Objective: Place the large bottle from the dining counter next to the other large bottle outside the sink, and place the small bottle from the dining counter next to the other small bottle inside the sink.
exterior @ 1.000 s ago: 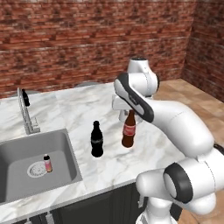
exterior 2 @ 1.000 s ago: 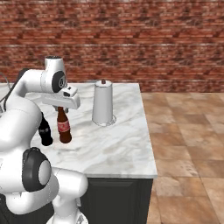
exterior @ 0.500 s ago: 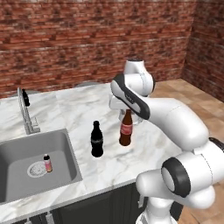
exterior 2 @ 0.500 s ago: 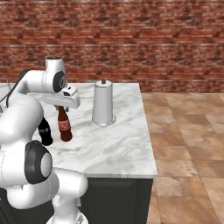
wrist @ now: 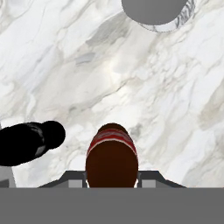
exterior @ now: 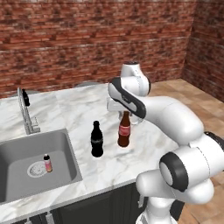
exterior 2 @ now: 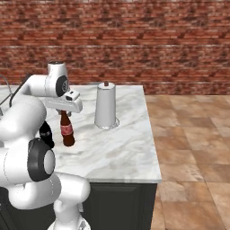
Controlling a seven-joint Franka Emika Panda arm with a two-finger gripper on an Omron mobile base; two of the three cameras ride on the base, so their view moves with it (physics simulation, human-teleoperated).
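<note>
While the white arm reaches forward over the marble counter [exterior: 65,105], its pose has barely shifted over the last second: it leans slightly further over the bottles, and only the brown bottle has moved with it. Set into the counter on the left, the sink [exterior: 70,148] is a grey basin with a curved faucet [exterior: 24,105] behind it. A white paper towel roll [exterior 2: 105,105] stands on the counter further right. The tool [exterior 2: 65,109] stays clamped on the neck of the large bottle [exterior: 124,131], which stands upright with its base just above the counter, outside the sink. Just beside it, nearer the sink, stands the other large bottle [exterior: 96,139], black and upright; the two are close but not touching. In the hand view the brown bottle's top sits between the dark tips. Smallest, the other small bottle [exterior: 47,163] stands inside the sink near the drain. Judging by this, the brown bottle is still a little above its place, and lowering it seems the next step.
</note>
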